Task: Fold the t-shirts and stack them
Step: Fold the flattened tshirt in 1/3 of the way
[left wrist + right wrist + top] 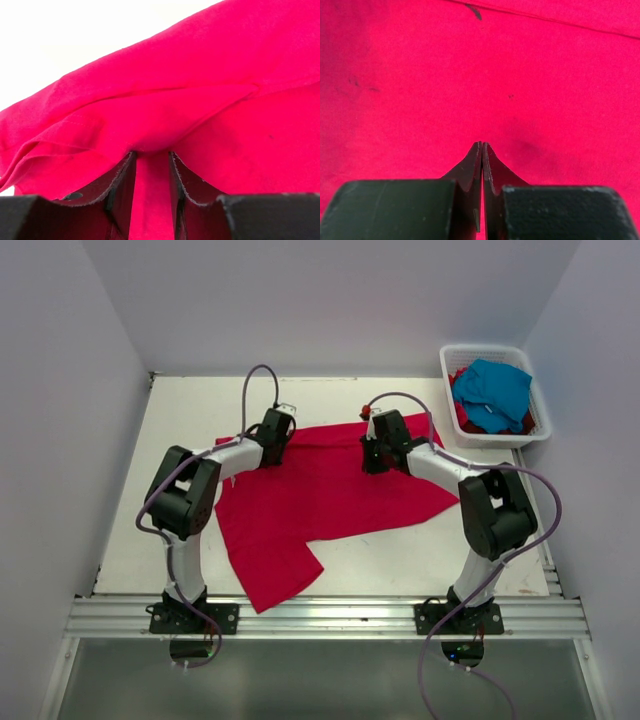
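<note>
Top external view: a red t-shirt (320, 500) lies spread and skewed across the middle of the white table (190, 405), one long flap reaching toward the lower centre of the frame. The left gripper (275, 432) sits at the shirt's upper left edge and the right gripper (375, 455) is over its upper right part. From here I cannot tell how either pair of jaws stands. In the upper right corner a white slatted basket (537, 390) holds a turquoise t-shirt (492, 390) on top of more red cloth.

Left wrist view: this shows what the overhead cannot. The jaws stand partly apart with a bunched fold of the red shirt just ahead of their tips, and the cloth lies beneath the fingers (120, 187). It does not look like a grip yet.

Right wrist view: the jaws are pressed together with nothing visible between them, tips low over flat red cloth. Whether they touch it I cannot tell.

Neither side appears held yet. If the left arm grips and pulls, I judge the thick fold could slip free or the shirt could drag and bunch instead of folding cleanly. The closed right tips could also snag and wrinkle the fabric.
</note>
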You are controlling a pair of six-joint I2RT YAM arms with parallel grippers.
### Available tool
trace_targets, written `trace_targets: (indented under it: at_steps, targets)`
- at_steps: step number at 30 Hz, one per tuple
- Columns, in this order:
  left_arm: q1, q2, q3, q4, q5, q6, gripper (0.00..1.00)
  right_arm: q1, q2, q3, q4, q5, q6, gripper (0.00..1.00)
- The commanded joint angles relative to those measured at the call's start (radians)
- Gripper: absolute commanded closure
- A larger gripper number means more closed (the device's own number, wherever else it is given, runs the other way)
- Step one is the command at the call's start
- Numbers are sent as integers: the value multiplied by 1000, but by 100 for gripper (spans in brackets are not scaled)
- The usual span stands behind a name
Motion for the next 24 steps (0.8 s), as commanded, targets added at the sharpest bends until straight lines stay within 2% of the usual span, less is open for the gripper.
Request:
trace_targets:
  at_steps: [1,21,24]
  targets:
    - [-2,3,41,54,-55,23,64,2,17,19,-4,-6,-14,100]
    - [47,70,102,69,-41,16,62,2,27,20,-13,-9,-20,100]
    - [50,69,107,69,-45,14,65,2,30,19,-11,-8,-21,100]
